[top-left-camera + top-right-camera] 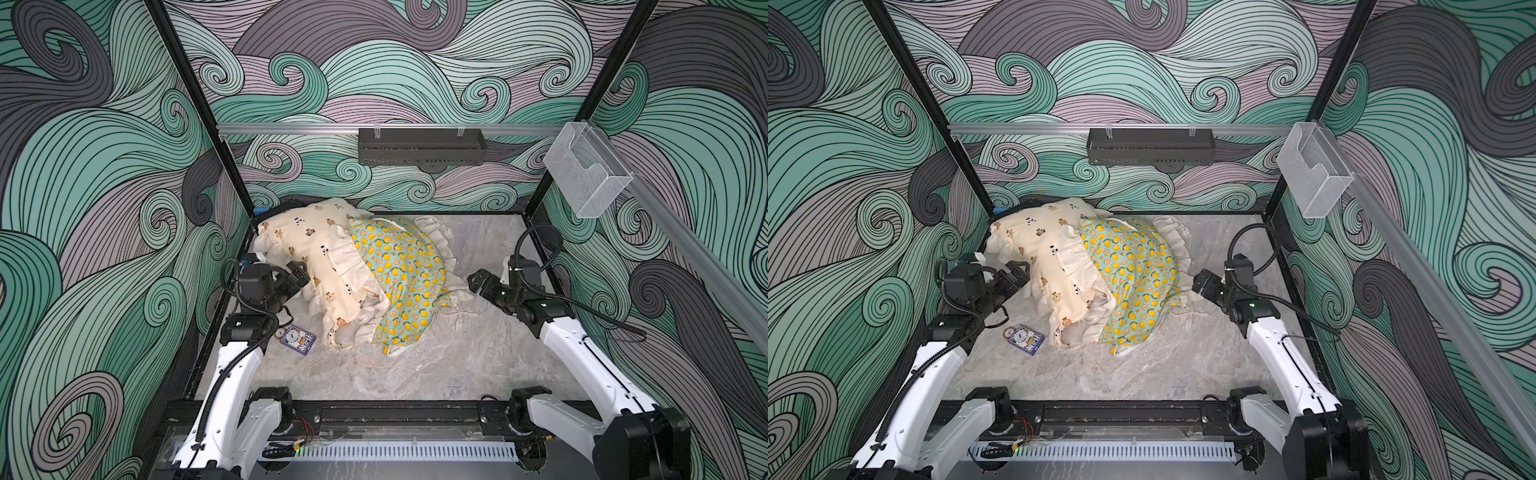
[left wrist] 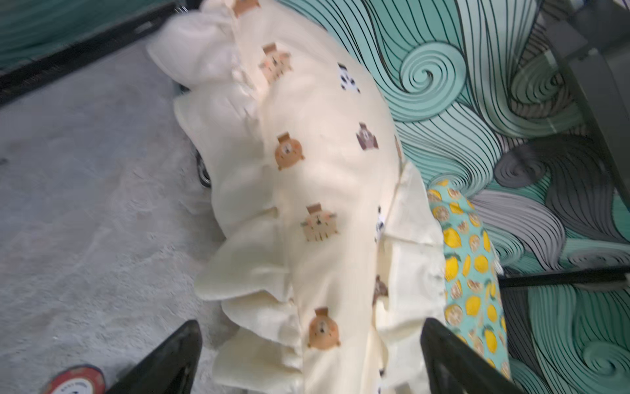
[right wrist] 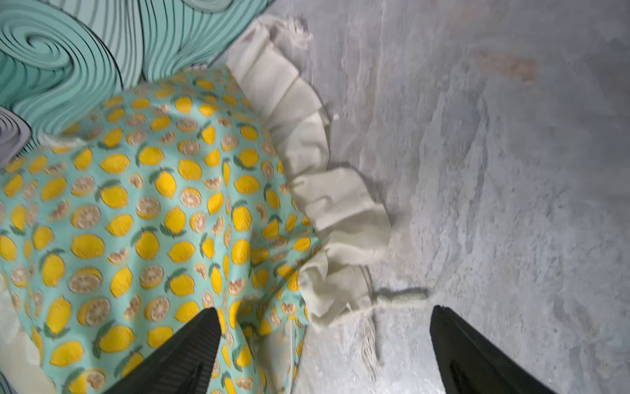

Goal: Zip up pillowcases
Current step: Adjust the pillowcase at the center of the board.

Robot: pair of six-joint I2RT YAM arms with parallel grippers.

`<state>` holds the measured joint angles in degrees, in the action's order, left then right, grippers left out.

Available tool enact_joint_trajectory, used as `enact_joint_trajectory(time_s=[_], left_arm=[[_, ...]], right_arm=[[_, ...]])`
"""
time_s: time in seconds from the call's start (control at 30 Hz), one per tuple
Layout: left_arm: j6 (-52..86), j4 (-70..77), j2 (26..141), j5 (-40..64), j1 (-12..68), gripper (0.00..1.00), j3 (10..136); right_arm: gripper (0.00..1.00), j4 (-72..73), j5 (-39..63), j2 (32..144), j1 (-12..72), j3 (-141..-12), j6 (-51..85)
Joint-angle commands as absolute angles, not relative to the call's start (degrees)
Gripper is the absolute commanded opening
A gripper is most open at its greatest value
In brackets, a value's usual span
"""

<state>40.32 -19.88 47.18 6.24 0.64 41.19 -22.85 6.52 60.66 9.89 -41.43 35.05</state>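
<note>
Left tool is found open at the bear case; right tool open beside the lemon case; nothing is gripped.

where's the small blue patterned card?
The small blue patterned card lies on the grey tabletop, left side in both top views, just nearer the base than the left gripper, beside the cream bear-print pillowcase.

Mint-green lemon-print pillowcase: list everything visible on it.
The mint-green lemon-print pillowcase is soft, stuffed printed fabric with a cream ruffled edge. It lies rumpled and humped on the grey marbled table, toward the back. The cream bear-print pillowcase overlaps one side. No zipper shows. At the opposite ruffle hovers the open right gripper; it does not touch.
</note>
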Motion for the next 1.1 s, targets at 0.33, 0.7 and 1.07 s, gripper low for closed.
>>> enact_joint_trajectory(time_s=[0.33, 0.7, 1.07], left_arm=[[39.8, -24.7, 46.9, 21.4, 23.6, 0.99, 37.1], [43.6, -16.7, 52.9, 16.1, 37.6, 0.97, 32.2], [42.4, -10.7, 65.1, 13.1, 42.2, 0.89, 34.9]], right_arm=[[0.99, -22.8, 17.8, 60.1, 11.2, -30.7, 33.4], [0.93, -12.5, 25.6, 71.6, 11.2, -34.1, 34.9], [0.74, -5.8, 23.4, 80.6, 10.6, -37.2, 37.3]])
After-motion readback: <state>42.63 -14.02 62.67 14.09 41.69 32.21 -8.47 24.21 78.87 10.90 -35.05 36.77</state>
